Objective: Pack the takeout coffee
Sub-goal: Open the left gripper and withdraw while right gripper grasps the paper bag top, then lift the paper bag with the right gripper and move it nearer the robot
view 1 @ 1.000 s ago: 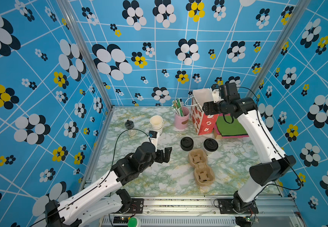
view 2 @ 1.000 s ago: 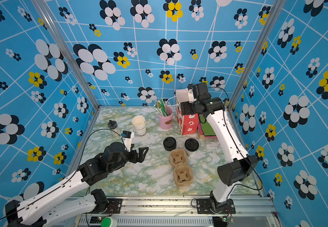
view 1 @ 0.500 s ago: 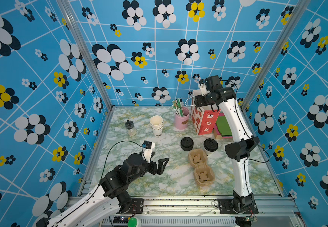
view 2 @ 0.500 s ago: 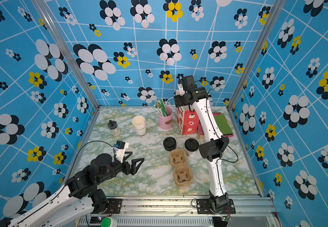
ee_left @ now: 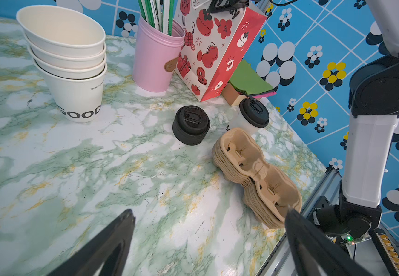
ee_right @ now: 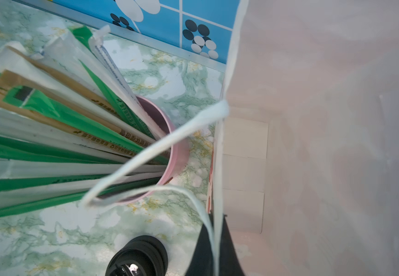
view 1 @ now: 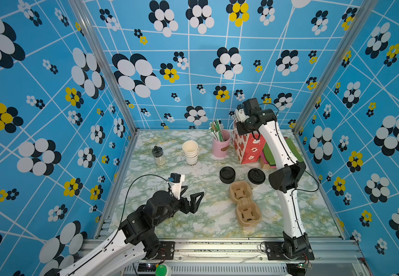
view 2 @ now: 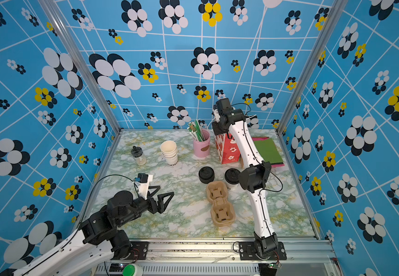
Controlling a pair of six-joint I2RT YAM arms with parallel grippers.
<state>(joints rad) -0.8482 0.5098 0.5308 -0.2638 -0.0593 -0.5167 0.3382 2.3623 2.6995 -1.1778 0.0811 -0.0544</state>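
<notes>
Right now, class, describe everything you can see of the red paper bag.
The red paper bag stands upright and open at the table's back, between the pink cup of straws and green paper sheets. One face is white with red lanterns and gifts, the next red; inside it is plain white. A white cord handle droops outside its rim. The right end effector is shut on its top edge.

Right tool now seemingly clamping bag
</notes>
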